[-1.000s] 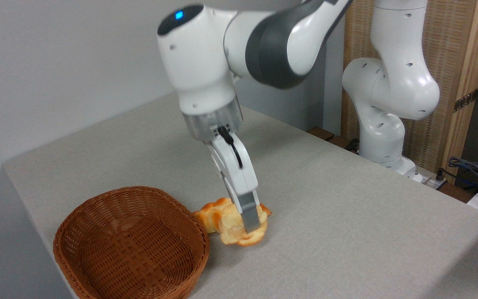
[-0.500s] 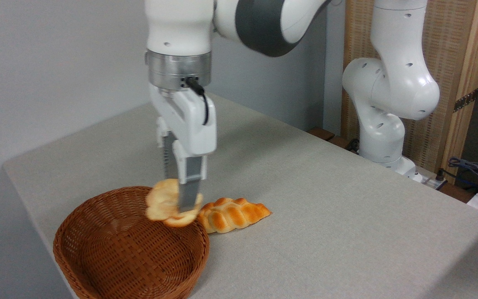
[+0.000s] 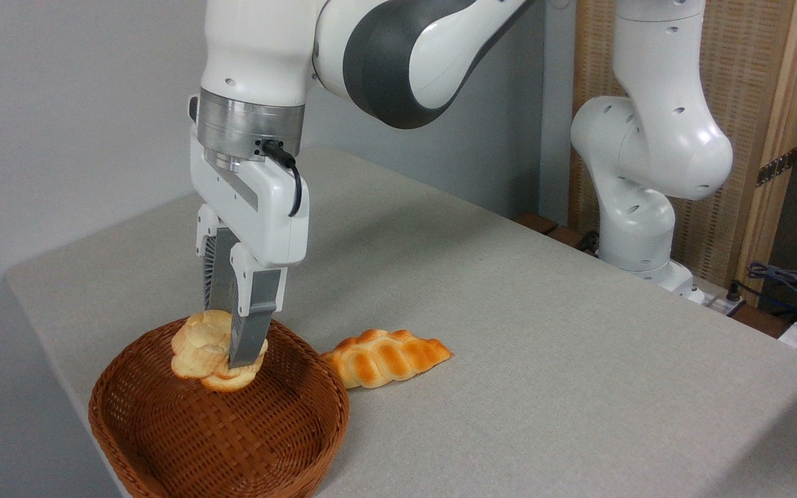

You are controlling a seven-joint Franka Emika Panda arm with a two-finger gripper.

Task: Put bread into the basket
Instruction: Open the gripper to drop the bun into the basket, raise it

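Observation:
The bread (image 3: pixel 199 347), a small pale-yellow puffy bun with a darker orange underside, hangs over the middle of the brown wicker basket (image 3: pixel 315 429) well above the rim. My gripper (image 3: pixel 231 353) points down at a slant and is shut on the bun, one grey finger (image 3: pixel 248 340) in front of it and the other behind. The basket sits at the table's near left corner and holds nothing inside; the bun does not touch its floor.
A longer orange-brown braided loaf (image 3: pixel 386 356) lies on the grey table (image 3: pixel 544 360) just right of the basket. The arm's white base (image 3: pixel 637 228) stands at the far right edge, with cables beyond it. A wall runs behind on the left.
My gripper lifted the bun off the table beside the braided loaf and carried it left; it now hangs over the basket's middle, higher than earlier.

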